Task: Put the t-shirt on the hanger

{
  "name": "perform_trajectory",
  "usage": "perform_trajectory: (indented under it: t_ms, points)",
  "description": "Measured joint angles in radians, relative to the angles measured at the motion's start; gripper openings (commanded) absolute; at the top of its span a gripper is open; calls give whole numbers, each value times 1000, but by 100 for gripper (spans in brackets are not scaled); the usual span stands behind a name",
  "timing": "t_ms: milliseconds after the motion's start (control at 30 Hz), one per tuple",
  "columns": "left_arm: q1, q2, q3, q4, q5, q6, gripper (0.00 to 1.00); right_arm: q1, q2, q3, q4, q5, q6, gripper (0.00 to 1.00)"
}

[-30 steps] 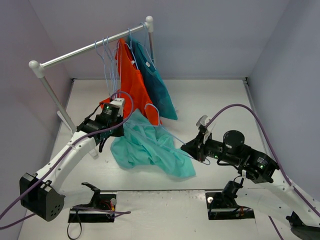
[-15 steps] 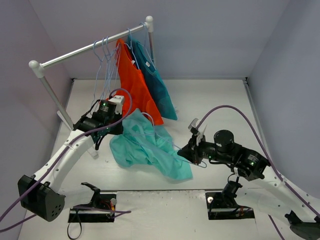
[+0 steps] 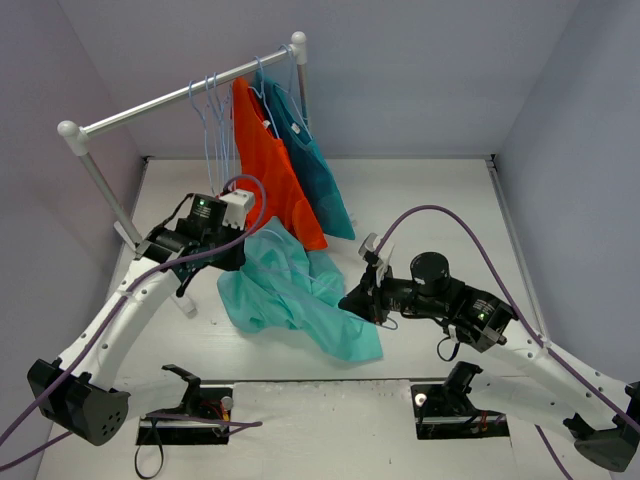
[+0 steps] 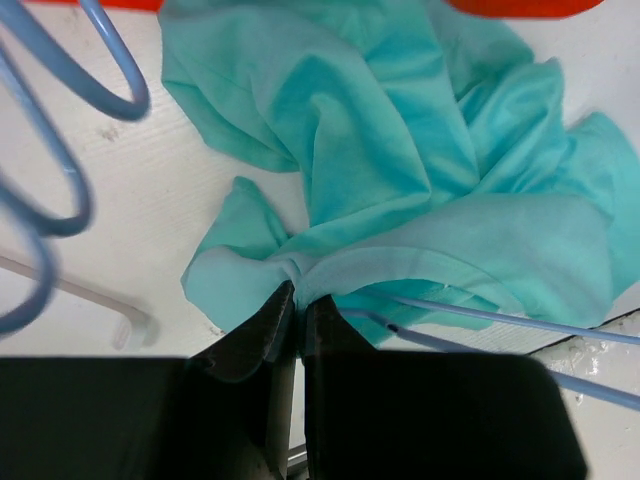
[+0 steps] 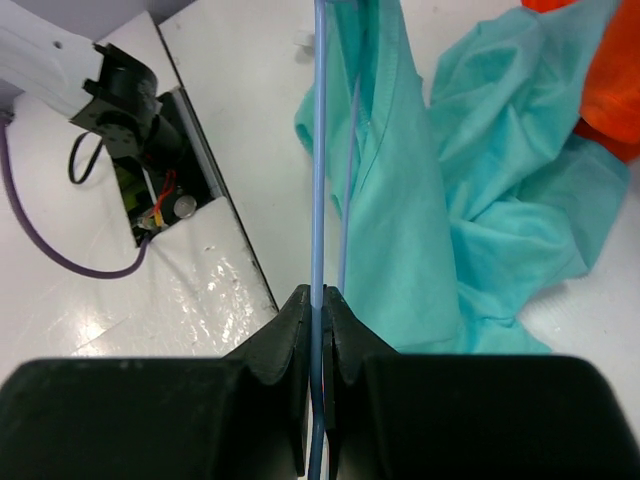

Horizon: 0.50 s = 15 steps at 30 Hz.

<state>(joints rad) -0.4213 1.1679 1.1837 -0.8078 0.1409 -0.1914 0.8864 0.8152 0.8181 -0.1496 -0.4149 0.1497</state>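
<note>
The mint-turquoise t-shirt (image 3: 290,290) lies crumpled on the table below the rack. My left gripper (image 3: 238,258) is shut on a bunched fold at the shirt's upper left edge, as the left wrist view (image 4: 298,295) shows, with the cloth (image 4: 400,150) spreading away from the fingers. My right gripper (image 3: 352,300) is at the shirt's right edge, shut on the pale blue wire hanger (image 5: 319,150). The hanger's wires run into the shirt (image 5: 470,220) and show under a fold in the left wrist view (image 4: 480,315).
A clothes rack rail (image 3: 180,95) crosses the back left. On it hang an orange-red shirt (image 3: 265,170), a darker teal shirt (image 3: 312,165) and several spare hangers (image 3: 210,120). The rack's foot (image 3: 130,240) is beside my left arm. Arm base plates (image 3: 460,405) sit at the near edge.
My right gripper has moved left with the hanger, up to the shirt's right edge. My left gripper has shifted slightly left and back, still holding the shirt.
</note>
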Motion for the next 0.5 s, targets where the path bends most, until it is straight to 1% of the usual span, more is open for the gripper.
perform_trajectory:
  t_ms: [167,367,500]
  points:
    - [0,1,158,-53,-2,53,0,0,2,12,61,-60,0,0]
    - [0,0,371,-122,16,107,0,0,8,61,131,-96,0,0]
    - [0,-24,439,-145,42,114,0,0,19,91,180,-98,-1,0]
